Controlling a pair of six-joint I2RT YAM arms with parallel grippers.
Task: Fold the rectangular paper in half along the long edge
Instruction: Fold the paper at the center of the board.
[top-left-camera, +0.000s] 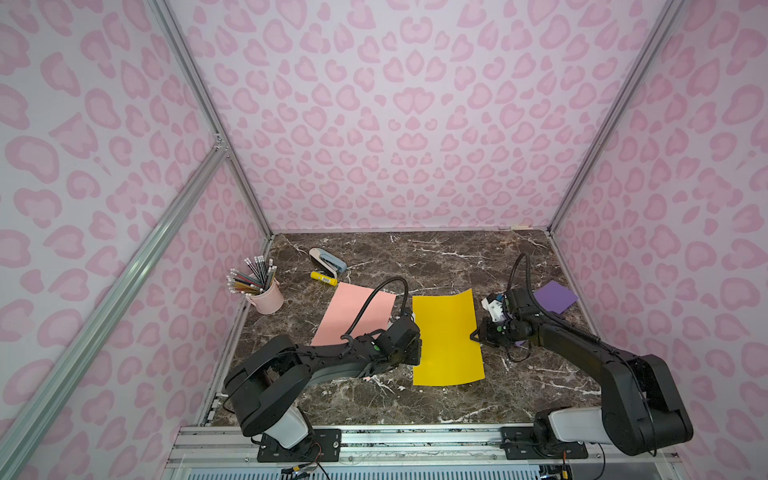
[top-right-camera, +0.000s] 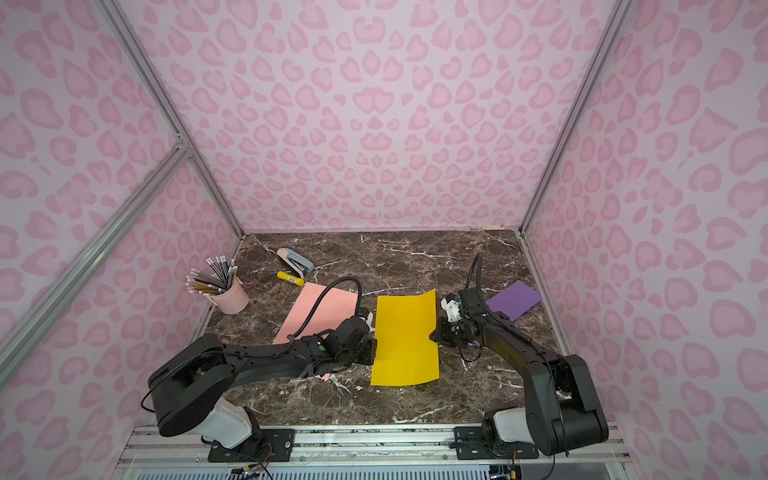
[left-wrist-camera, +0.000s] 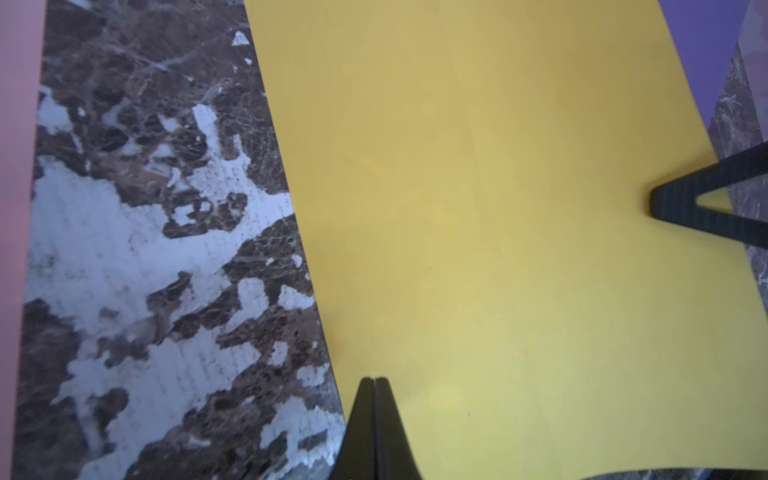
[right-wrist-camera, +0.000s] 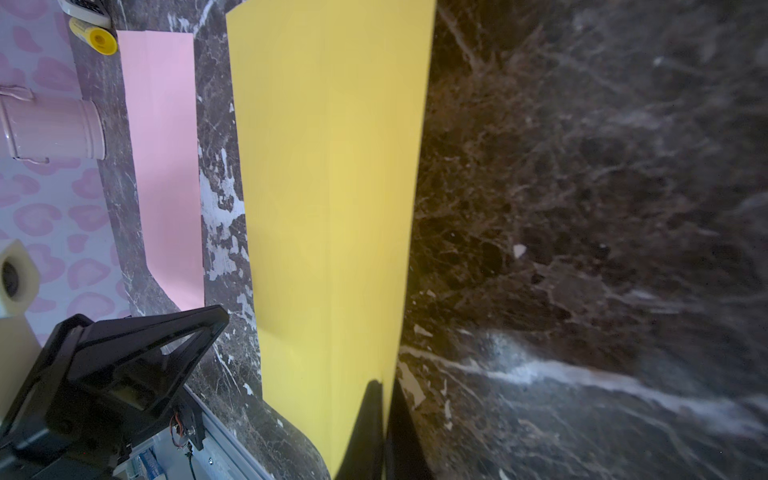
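Note:
A yellow rectangular paper (top-left-camera: 446, 336) (top-right-camera: 405, 336) lies in the middle of the marble table, its long edges running from near to far. Its far right corner curls upward. My left gripper (top-left-camera: 417, 347) (left-wrist-camera: 374, 380) is shut, its closed tips over the paper (left-wrist-camera: 498, 208) just inside the left long edge, with nothing between the jaws. My right gripper (top-left-camera: 473, 336) (right-wrist-camera: 384, 384) is shut on the right long edge of the paper (right-wrist-camera: 332, 187), about halfway along; the sheet passes between its two fingers. In the left wrist view, the right gripper (left-wrist-camera: 656, 199) shows at the opposite edge.
A pink paper (top-left-camera: 353, 316) lies left of the yellow one, partly under my left arm. A purple sheet (top-left-camera: 555, 297) lies at the right wall. A pink cup of pencils (top-left-camera: 266, 297), a stapler (top-left-camera: 328, 259) and a yellow glue stick (top-left-camera: 324, 278) sit at the back left.

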